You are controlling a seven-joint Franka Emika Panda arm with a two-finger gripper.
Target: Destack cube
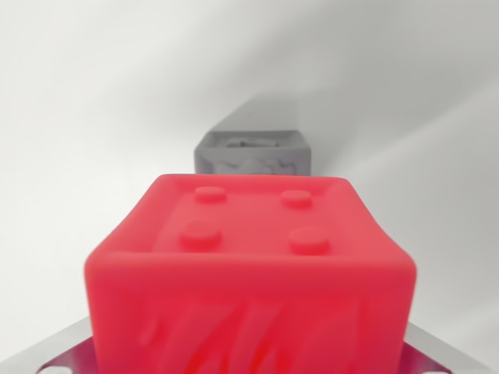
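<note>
glossy red plastic cube with four top studs point(249, 265) fills the wrist view, likely held in gripper, fingers unseen, state unclear | grey open-topped cube point(252, 153) behind on white desk point(78, 117), apart

- The wrist view is brightly and evenly lit; the white surface point(93, 117) is nearly washed out.
- A soft grey shadow is cast behind the grey cube point(251, 153), fading up and toward the wrist view's right.
- The red cube point(249, 273) is blurred at its near face, where the streaked pattern is smeared; its edges glow with oversaturated colour.
- The studs on its top are rendered softly.
- The grey cube is somewhat sharper, though still hazy.
- The metal parts at the bottom corners are out of focus.
</note>
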